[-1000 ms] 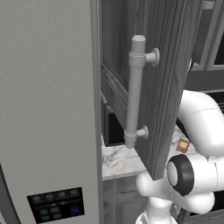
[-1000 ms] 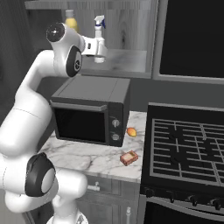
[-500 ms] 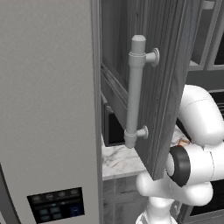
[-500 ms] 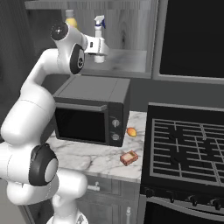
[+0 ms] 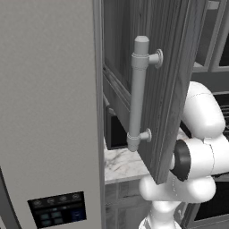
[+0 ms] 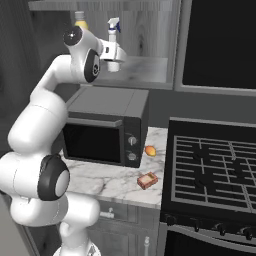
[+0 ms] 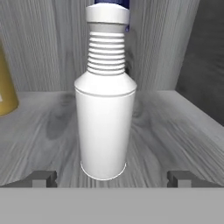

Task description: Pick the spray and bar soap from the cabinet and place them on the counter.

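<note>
One white spray [image 7: 105, 122] upright on the cabinet [image 7: 175, 127] shelf, between the wide-spread, empty hand [image 7: 111, 177] fingertips

Spray [image 7: 106, 109] top cut off; yellow bottle [image 7: 6, 87] half cropped.

White arm raised high, pincer [image 7: 112, 178] wide open, fingertips [image 7: 43, 178] level and spread.

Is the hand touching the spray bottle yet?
Apart. In the hand view, the fingertips stand clear of the spray bottle on both sides, with shelf wood visible between.
</note>
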